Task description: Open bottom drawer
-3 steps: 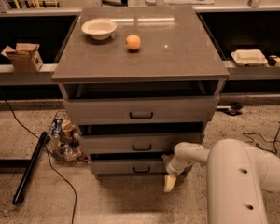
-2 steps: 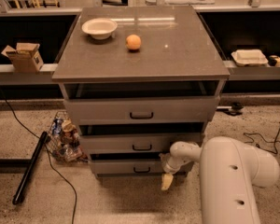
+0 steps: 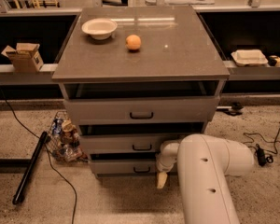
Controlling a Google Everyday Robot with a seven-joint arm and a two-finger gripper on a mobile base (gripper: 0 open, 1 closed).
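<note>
The grey cabinet [image 3: 140, 64] has three stacked drawers. The bottom drawer [image 3: 123, 167] is the lowest one, with a flat grey front and a small black loop handle [image 3: 141, 170]. My gripper [image 3: 162, 179] hangs just right of that handle, in front of the drawer's right part, pointing down toward the floor. My white arm [image 3: 205, 171] comes in from the lower right and hides the drawer's right end. The middle drawer [image 3: 126, 143] and top drawer [image 3: 140, 110] sit above it.
A white bowl [image 3: 99, 28] and an orange [image 3: 133, 42] rest on the cabinet top. A wire basket of bottles [image 3: 64, 138] stands on the floor at the cabinet's left. A black bar [image 3: 30, 167] and cables lie on the floor. A cardboard box [image 3: 23, 56] sits on the left shelf.
My arm and gripper have shifted a little to the left, closer to the bottom drawer's handle. The drawers look unchanged.
</note>
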